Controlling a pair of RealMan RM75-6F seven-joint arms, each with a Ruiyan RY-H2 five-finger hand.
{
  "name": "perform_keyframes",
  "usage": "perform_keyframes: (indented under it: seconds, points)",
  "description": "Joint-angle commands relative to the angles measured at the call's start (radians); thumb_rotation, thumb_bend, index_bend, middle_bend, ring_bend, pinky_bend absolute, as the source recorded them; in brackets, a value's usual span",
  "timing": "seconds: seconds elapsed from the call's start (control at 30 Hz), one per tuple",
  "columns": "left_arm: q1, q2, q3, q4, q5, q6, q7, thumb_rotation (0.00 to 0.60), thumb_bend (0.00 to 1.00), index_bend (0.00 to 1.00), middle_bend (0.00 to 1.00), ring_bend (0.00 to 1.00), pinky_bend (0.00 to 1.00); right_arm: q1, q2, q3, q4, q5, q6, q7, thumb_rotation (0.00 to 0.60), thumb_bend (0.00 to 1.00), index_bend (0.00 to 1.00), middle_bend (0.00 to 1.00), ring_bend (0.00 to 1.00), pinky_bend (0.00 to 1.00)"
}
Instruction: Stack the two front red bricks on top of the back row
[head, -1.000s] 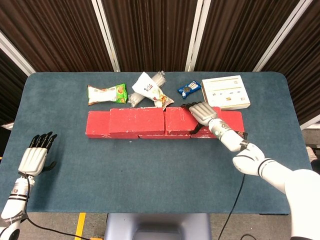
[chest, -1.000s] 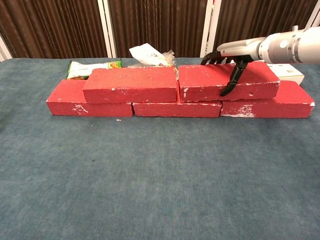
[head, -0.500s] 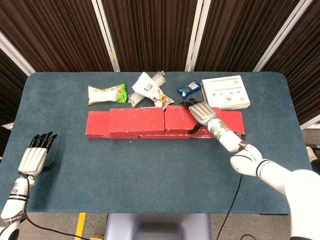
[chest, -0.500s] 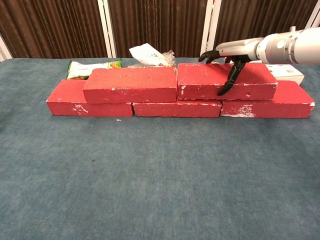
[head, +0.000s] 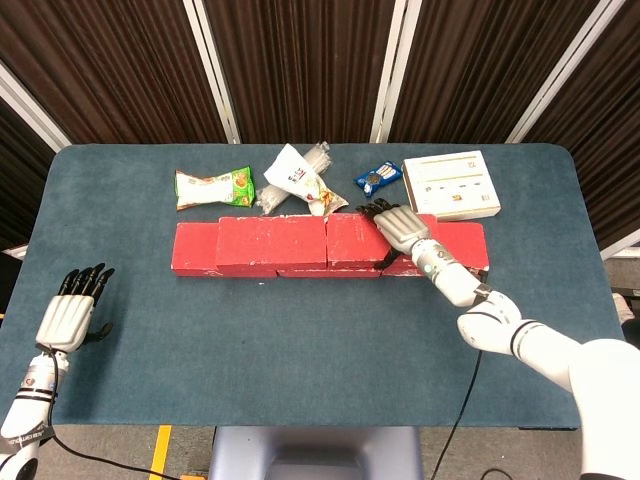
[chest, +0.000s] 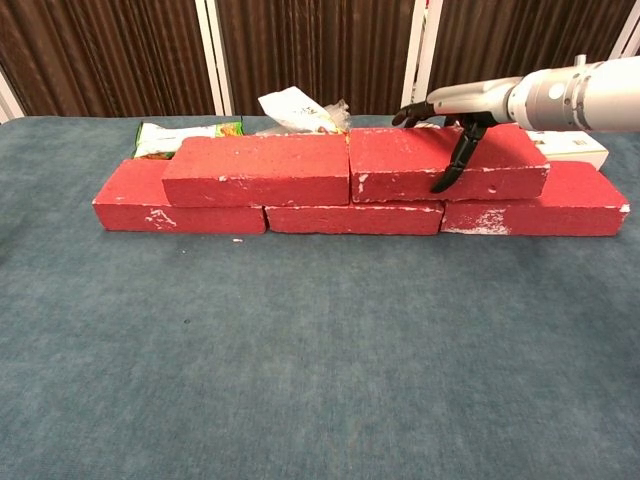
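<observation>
Three red bricks form the bottom row (chest: 150, 205) across the table. Two more lie on top: the left top brick (chest: 255, 170) (head: 270, 240) and the right top brick (chest: 395, 165) (head: 350, 238), their ends touching. My right hand (chest: 450, 108) (head: 402, 228) grips the right top brick near its middle, with fingers over the back edge and the thumb (chest: 447, 172) down the front face. Only the head view shows my left hand (head: 68, 312), which lies near the table's front left corner with fingers apart and nothing in it.
Behind the bricks lie a green snack bag (head: 213, 186), a white crumpled bag (head: 295, 175), a blue packet (head: 378, 178) and a white box (head: 452, 184). The blue table (head: 300, 340) stretches bare in front of the bricks.
My right hand has slid the right top brick leftward, closing the small gap to the left top brick. The left hand has not moved.
</observation>
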Motion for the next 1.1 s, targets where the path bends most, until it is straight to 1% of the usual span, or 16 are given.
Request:
perform_keyframes:
  seconds: [0.03, 0.13, 0.2, 0.4, 0.53, 0.67, 0.83, 0.87, 0.93, 0.97, 1.0, 1.07, 1.1]
  points:
    - [0.000, 0.000, 0.000, 0.000, 0.000, -0.001, -0.001, 0.600, 0.27, 0.00, 0.00, 0.00, 0.04, 0.000, -0.002, 0.001, 0.001, 0.005, 0.001, -0.005, 0.600, 0.05, 0.00, 0.12, 0.02, 0.27]
    - [-0.001, 0.000, 0.000, 0.000, 0.001, -0.002, -0.002, 0.600, 0.27, 0.00, 0.00, 0.00, 0.04, -0.002, -0.001, 0.002, -0.002, 0.014, -0.002, -0.009, 0.600, 0.03, 0.00, 0.06, 0.00, 0.21]
    - [-0.001, 0.000, 0.000, 0.000, 0.002, -0.002, -0.002, 0.600, 0.27, 0.00, 0.00, 0.00, 0.04, -0.001, 0.002, 0.002, -0.007, 0.022, -0.008, -0.015, 0.600, 0.02, 0.00, 0.03, 0.00, 0.20]
    - [0.000, 0.000, 0.000, -0.002, 0.004, 0.003, -0.002, 0.600, 0.27, 0.00, 0.00, 0.00, 0.04, -0.007, 0.020, 0.008, -0.045, 0.047, 0.000, -0.037, 0.600, 0.00, 0.00, 0.00, 0.00, 0.16]
    - [0.002, 0.003, 0.001, -0.009, 0.011, 0.014, -0.002, 0.600, 0.27, 0.00, 0.00, 0.00, 0.04, -0.033, 0.065, 0.018, -0.115, 0.039, 0.050, -0.026, 0.600, 0.00, 0.00, 0.00, 0.00, 0.15]
    - [0.005, 0.008, 0.004, -0.020, 0.019, 0.026, -0.001, 0.600, 0.27, 0.00, 0.00, 0.00, 0.04, -0.089, 0.150, 0.024, -0.201, 0.012, 0.136, 0.005, 0.600, 0.00, 0.00, 0.00, 0.00, 0.15]
    - [0.010, 0.015, 0.008, -0.039, 0.032, 0.046, 0.006, 0.600, 0.27, 0.00, 0.00, 0.00, 0.04, -0.162, 0.229, 0.017, -0.225, 0.000, 0.224, 0.030, 0.600, 0.00, 0.00, 0.00, 0.00, 0.15]
    - [0.011, 0.017, 0.009, -0.045, 0.035, 0.051, 0.007, 0.600, 0.27, 0.00, 0.00, 0.00, 0.04, -0.181, 0.241, 0.015, -0.217, 0.001, 0.243, 0.039, 0.600, 0.00, 0.02, 0.00, 0.00, 0.15]
    - [0.012, 0.019, 0.010, -0.051, 0.038, 0.055, 0.010, 0.600, 0.27, 0.00, 0.00, 0.00, 0.04, -0.202, 0.254, 0.011, -0.197, 0.005, 0.257, 0.052, 0.600, 0.02, 0.15, 0.00, 0.00, 0.15]
    - [0.012, 0.020, 0.011, -0.054, 0.039, 0.055, 0.011, 0.600, 0.27, 0.00, 0.00, 0.00, 0.04, -0.213, 0.254, 0.007, -0.173, 0.006, 0.261, 0.057, 0.600, 0.06, 0.27, 0.00, 0.00, 0.15]
    - [0.012, 0.020, 0.011, -0.055, 0.039, 0.054, 0.012, 0.600, 0.27, 0.00, 0.00, 0.00, 0.04, -0.218, 0.251, 0.002, -0.150, 0.008, 0.257, 0.057, 0.600, 0.09, 0.38, 0.00, 0.00, 0.15]
    - [0.011, 0.019, 0.012, -0.056, 0.039, 0.050, 0.013, 0.600, 0.27, 0.00, 0.00, 0.00, 0.04, -0.223, 0.235, -0.008, -0.095, 0.016, 0.234, 0.058, 0.600, 0.14, 0.47, 0.00, 0.00, 0.15]
    - [0.010, 0.018, 0.013, -0.056, 0.039, 0.047, 0.014, 0.600, 0.27, 0.00, 0.00, 0.00, 0.04, -0.222, 0.224, -0.011, -0.071, 0.021, 0.220, 0.060, 0.600, 0.15, 0.49, 0.00, 0.00, 0.15]
